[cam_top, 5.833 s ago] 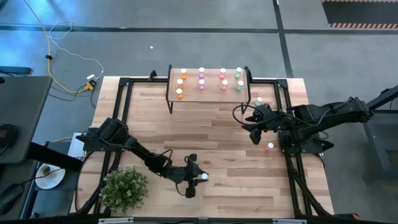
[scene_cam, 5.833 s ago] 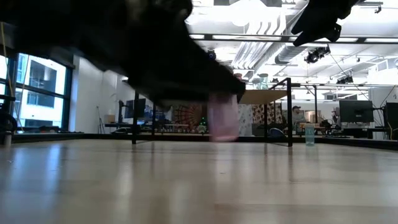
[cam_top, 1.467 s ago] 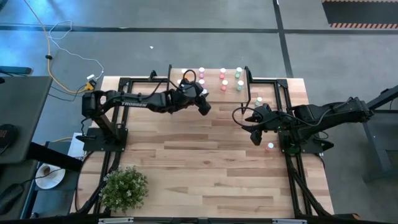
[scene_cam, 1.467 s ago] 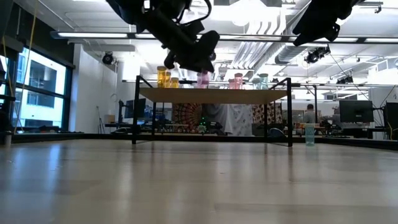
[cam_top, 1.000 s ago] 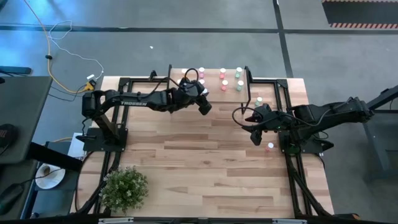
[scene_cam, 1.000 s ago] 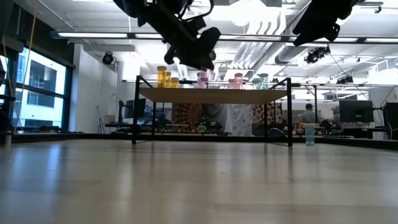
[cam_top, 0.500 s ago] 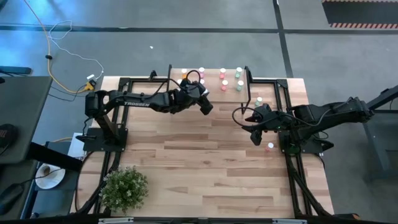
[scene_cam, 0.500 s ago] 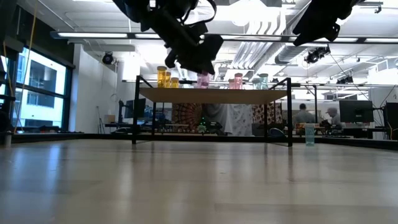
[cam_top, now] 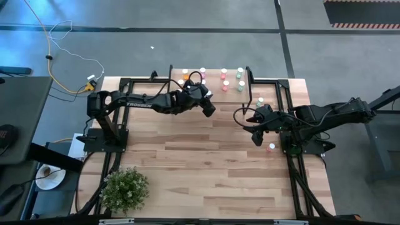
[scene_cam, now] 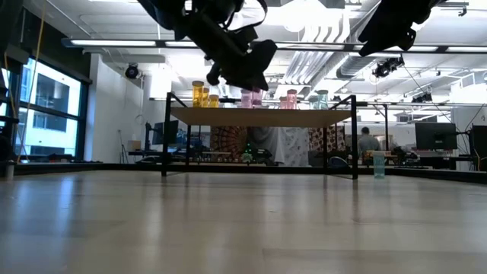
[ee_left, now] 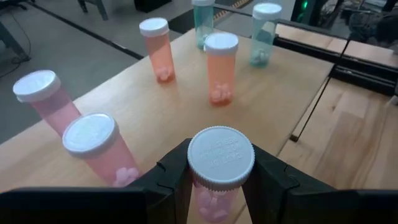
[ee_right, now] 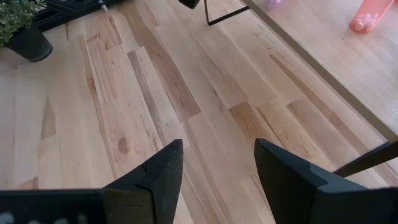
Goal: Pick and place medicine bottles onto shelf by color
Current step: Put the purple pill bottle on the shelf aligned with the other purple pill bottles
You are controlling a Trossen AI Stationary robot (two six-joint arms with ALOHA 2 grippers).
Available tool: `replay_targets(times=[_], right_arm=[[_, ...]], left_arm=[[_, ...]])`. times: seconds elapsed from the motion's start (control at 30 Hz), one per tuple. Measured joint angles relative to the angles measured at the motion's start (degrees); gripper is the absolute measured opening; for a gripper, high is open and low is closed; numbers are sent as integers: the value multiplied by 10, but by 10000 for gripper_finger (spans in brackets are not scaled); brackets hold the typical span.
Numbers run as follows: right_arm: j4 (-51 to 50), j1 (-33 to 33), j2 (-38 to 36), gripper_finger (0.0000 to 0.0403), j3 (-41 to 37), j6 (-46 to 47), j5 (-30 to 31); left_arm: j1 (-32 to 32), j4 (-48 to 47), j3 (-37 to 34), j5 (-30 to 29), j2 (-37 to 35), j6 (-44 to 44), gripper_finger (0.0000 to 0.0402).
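Observation:
The shelf [cam_top: 215, 89] stands at the table's far edge with orange, pink, red and pale green medicine bottles upright on it. My left gripper [cam_top: 208, 106] is over the shelf's near edge, shut on a pink bottle with a white cap [ee_left: 221, 155]. In the left wrist view, two more pink bottles [ee_left: 93, 149] stand beside it. Two red bottles [ee_left: 219, 65] and two green ones [ee_left: 264, 28] stand farther off. My right gripper [cam_top: 255, 136] hangs open and empty above the table's right part. The open fingers also show in the right wrist view [ee_right: 217, 180]. My left gripper pinches the pink bottle's body just under its white cap [ee_left: 214, 200] between its two fingers [ee_left: 177, 180]. The fingers slant down from the table's left. The bottle stands upright in the hold. The gripper hides its bottom, so I cannot tell whether it rests on the shelf.
A pale green bottle [cam_top: 260, 100] and a pink one [cam_top: 270, 147] stand loose on the table near my right arm. A potted plant [cam_top: 125, 187] stands at the near left corner. Black frame rails run along both sides of the table.
My left gripper has moved a long way toward the table's far edge and up over the shelf. It has kept its hold on the pink bottle, which stays upright. My right arm has kept still.

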Motion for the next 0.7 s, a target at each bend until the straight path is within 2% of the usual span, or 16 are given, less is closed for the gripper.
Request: replay_targets(times=[0.7], right_arm=[[0, 0, 0, 190, 0, 0, 0]], left_arm=[[1, 10, 1, -2, 16, 17, 108]])
